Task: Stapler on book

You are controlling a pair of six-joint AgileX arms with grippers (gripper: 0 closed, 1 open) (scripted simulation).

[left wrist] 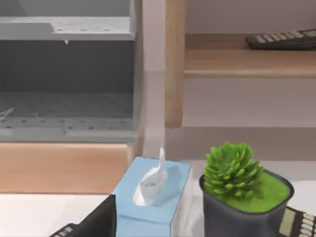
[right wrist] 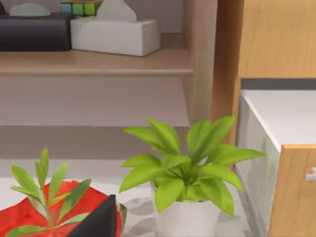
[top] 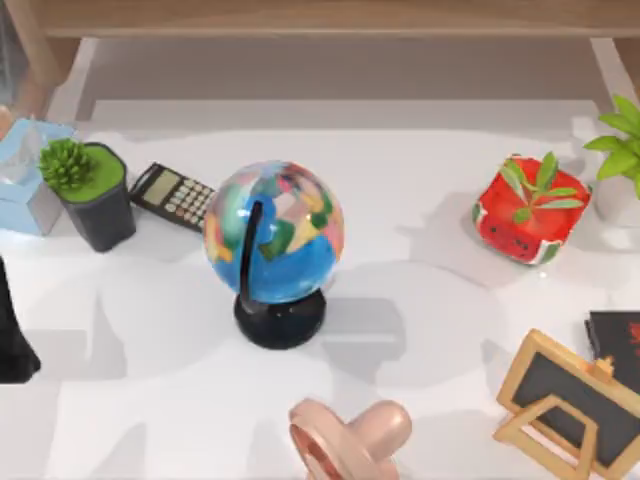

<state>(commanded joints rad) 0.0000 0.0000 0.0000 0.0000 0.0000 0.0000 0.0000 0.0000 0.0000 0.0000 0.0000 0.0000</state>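
Top view, left to right, placed from the globe [top: 275,240]. Far left of the globe, a black object is cut off by the frame. The left gripper [left wrist: 96,222] faces a tissue box [left wrist: 150,195] and a green potted succulent [left wrist: 242,192]; whether it is open or closed cannot be told. Just below the globe lies a pink rounded object [top: 350,435], and I cannot tell whether this is the stapler. Far right of the globe, the book [top: 618,345] lies flat just behind the easel [top: 570,405]. The frame cuts it off, so its long axis and heading cannot be read. The right gripper [right wrist: 96,222] faces a leafy plant [right wrist: 185,168]; its state likewise cannot be told. The step appears to be the first reach. Done well, the stapler is grasped across its narrow width, carried around the globe, and laid flat on bare cover clear of the easel.
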